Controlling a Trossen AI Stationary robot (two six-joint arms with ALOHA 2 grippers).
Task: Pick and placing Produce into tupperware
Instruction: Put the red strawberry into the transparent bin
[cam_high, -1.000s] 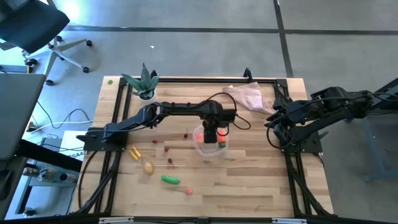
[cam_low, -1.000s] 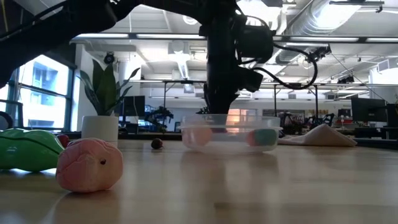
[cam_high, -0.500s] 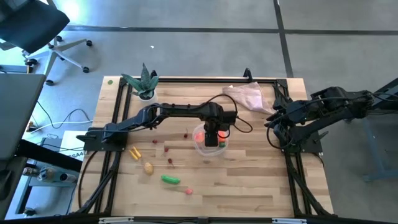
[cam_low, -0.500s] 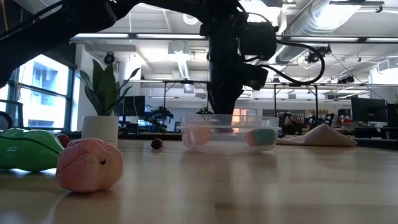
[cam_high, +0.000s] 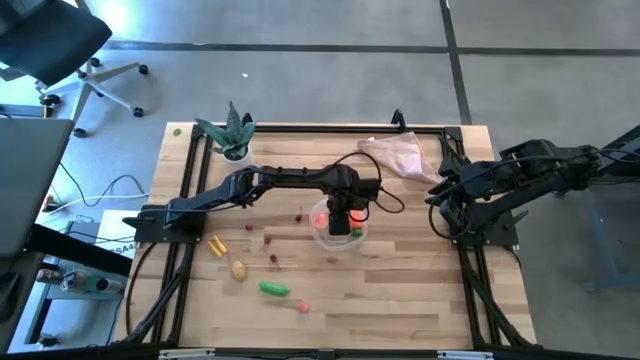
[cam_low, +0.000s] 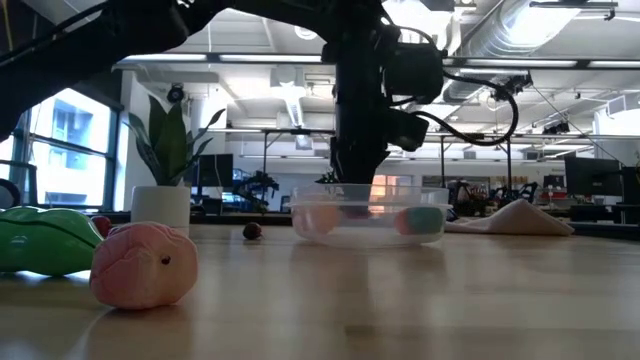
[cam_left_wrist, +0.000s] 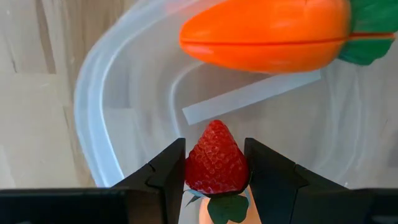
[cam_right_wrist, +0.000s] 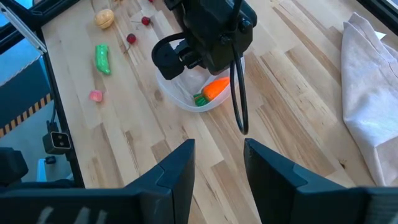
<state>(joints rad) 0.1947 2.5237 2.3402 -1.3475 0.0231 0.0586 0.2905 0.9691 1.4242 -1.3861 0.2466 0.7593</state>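
Observation:
My left gripper (cam_high: 340, 218) points down into the clear round tupperware (cam_high: 338, 238) at the table's middle and is shut on a red strawberry (cam_left_wrist: 216, 160). An orange carrot (cam_left_wrist: 267, 34) with a green top lies inside the tub, beside the strawberry. Loose produce lies on the near left of the table: a green pod (cam_high: 274, 288), a pink piece (cam_high: 304, 307), a beige potato (cam_high: 239, 269), a yellow piece (cam_high: 216, 246) and small dark-red bits (cam_high: 271, 259). My right gripper (cam_right_wrist: 219, 168) hangs open, with nothing between its fingers, high over the table's right edge. My left gripper pinches the strawberry by its two sides (cam_left_wrist: 193, 168), near the leafy end, between its two fingers. The fingers come from above and point down. The strawberry is held on its side, inside the tub's rim (cam_left_wrist: 87, 106); whether it touches the floor I cannot tell.
A potted green plant (cam_high: 234, 135) stands at the far left corner. A pinkish-beige cloth (cam_high: 398, 154) lies at the far right. A black frame (cam_high: 190, 190) runs along the table's edges. Bare wood lies near and to the right of the tub.

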